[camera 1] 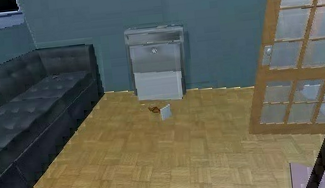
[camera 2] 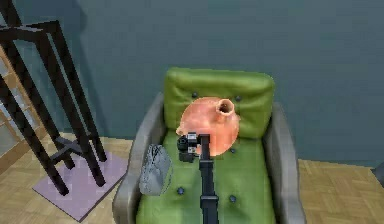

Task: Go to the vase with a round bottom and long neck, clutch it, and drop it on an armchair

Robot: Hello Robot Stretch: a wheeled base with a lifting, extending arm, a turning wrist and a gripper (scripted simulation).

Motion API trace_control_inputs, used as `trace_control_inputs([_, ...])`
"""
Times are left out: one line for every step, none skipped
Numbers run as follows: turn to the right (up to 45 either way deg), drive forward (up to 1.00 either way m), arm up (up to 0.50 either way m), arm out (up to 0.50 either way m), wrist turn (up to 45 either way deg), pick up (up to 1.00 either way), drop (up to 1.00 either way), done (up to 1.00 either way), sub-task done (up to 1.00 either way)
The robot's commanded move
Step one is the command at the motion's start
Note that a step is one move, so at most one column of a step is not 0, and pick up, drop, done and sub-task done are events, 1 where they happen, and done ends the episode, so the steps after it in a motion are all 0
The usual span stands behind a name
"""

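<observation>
The sofa [camera 1: 21, 102] lines the forward view's left, with bare parquet between it and the glass door [camera 1: 306, 47] on the right, so the base has open room ahead. The armchair [camera 2: 255, 100] faces the arm [camera 2: 207, 195], its grey sides close on both flanks of the bar. A dark rack [camera 2: 78, 100] stands just beside the chair and could catch a swinging wrist.

The vase [camera 2: 212, 122], round and orange, sits at the gripper [camera 2: 190, 147], in front of the green backrest. Whether it rests on the seat or hangs free cannot be told, nor how the fingers stand or whether they hold it. Released high, a round vase may roll toward the cushion [camera 2: 155, 168] or off the front edge.
</observation>
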Motion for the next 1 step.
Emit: trace_control_inputs([0.0,0.0,-0.32,0.0,0.0,0.0,0.0,0.0,0.0])
